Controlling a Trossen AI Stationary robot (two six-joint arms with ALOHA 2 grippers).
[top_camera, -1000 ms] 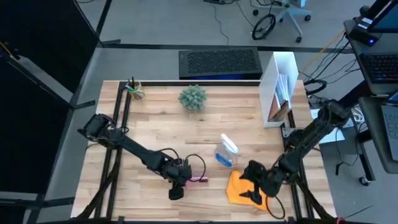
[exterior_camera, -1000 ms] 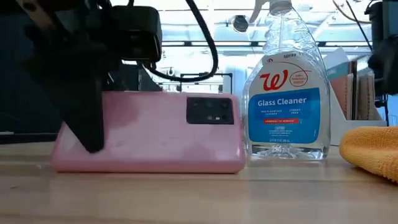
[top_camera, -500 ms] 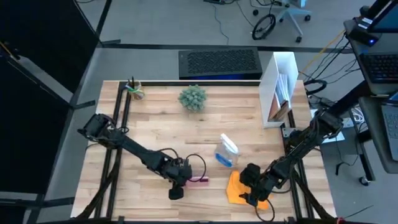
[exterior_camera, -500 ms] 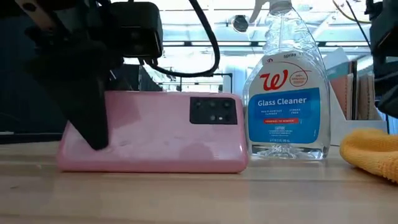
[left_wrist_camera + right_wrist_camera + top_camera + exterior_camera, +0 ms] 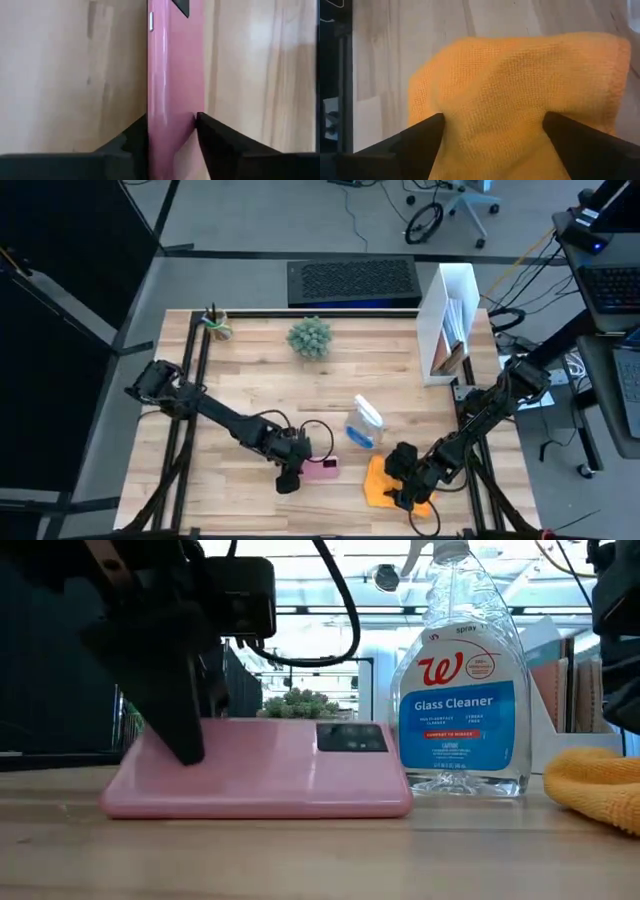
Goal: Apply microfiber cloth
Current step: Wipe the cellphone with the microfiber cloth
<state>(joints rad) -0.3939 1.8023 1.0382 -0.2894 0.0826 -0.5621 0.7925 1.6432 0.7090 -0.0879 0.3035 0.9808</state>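
Left gripper (image 5: 288,480) clamps the pink phone (image 5: 322,470), lower centre. Right gripper (image 5: 407,496), fingers spread, presses the microfiber cloth (image 5: 377,480), lower right.

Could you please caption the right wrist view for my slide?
Right gripper open, its fingers pressed into the orange cloth on the table.

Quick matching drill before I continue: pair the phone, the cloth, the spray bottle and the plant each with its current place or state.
1 pink phone
2 microfiber cloth
3 spray bottle
4 potted plant

A upright between phone and cloth
B far side of the table
C clamped by the left gripper
D under the open right gripper

1-C, 2-D, 3-A, 4-B
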